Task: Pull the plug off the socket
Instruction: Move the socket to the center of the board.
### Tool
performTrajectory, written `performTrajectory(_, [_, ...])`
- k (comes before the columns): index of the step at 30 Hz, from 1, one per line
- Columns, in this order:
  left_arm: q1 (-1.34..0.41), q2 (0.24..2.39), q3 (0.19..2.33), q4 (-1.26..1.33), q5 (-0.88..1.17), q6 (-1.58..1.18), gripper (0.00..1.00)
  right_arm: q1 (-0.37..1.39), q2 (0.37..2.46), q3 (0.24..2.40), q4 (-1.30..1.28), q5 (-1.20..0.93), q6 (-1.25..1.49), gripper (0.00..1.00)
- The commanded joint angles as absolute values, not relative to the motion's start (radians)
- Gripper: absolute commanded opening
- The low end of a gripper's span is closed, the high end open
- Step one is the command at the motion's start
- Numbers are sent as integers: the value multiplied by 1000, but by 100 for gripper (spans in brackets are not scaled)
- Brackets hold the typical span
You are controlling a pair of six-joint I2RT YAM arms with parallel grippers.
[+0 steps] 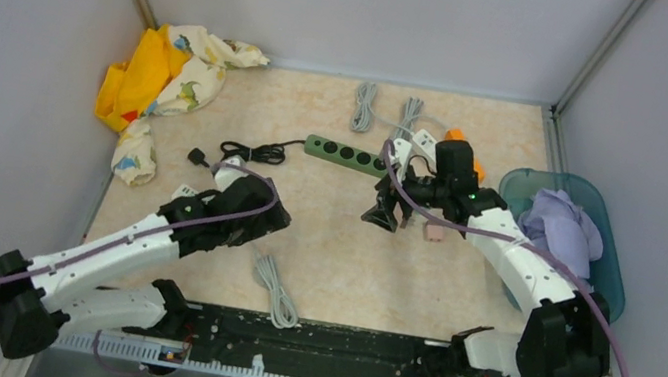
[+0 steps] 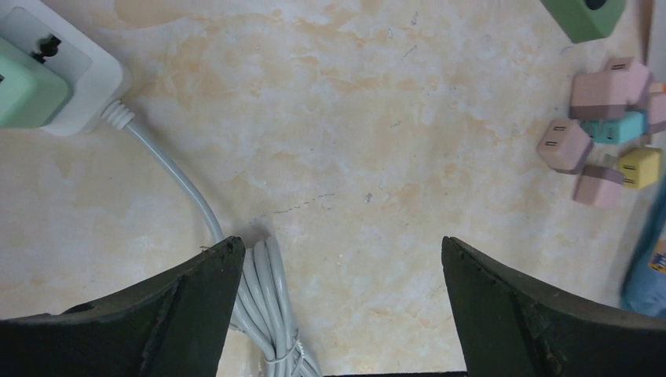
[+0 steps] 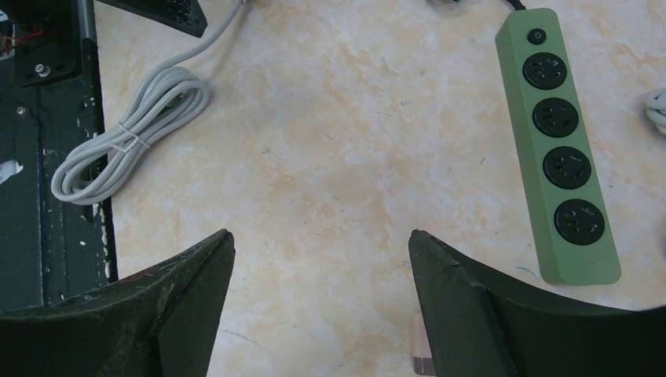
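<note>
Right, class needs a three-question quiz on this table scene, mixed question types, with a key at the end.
1. True or false: a plug sits in the green strip.
2. The left gripper is: A open, B shut on a cable, C shut on a plug.
3. What lies in the bin?
Key: 1 false; 2 A; 3 a purple cloth.
</note>
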State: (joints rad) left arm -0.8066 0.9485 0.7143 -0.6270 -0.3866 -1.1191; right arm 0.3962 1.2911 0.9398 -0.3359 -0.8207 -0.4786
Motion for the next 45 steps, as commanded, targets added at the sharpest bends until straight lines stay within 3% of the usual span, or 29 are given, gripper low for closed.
performTrajectory(1, [-844,1084,807,-921,-583,-1371,100,390,1262,939,-291,-841,-492,81])
performTrajectory(6, [-853,1153,801,-918,-551,-1372,100,390,1260,936,-291,-836,-495,81])
performTrajectory(13, [-852,1016,601,-691,-553,-1318,100,390,1262,933,-288,-836,-497,81])
performTrajectory(18, [-853,961,544,-662,-566,-1300,100,390,1267,931,-287,-836,-499,81])
performTrajectory(27, [-852,1092,570,-698,-590,-1345,98,390,1267,927,-287,-838,-500,81])
performTrajectory(33, [-853,1188,614,-669,-610,-1341,73,390,1265,928,-288,-839,-502,81])
performTrajectory(41, [-853,1195,614,-547,-498,-1293,19,390,1263,928,-291,-842,-506,81])
performTrajectory(45, [-853,1146,569,-408,-349,-1289,9,390,1259,931,-294,-842,-509,81])
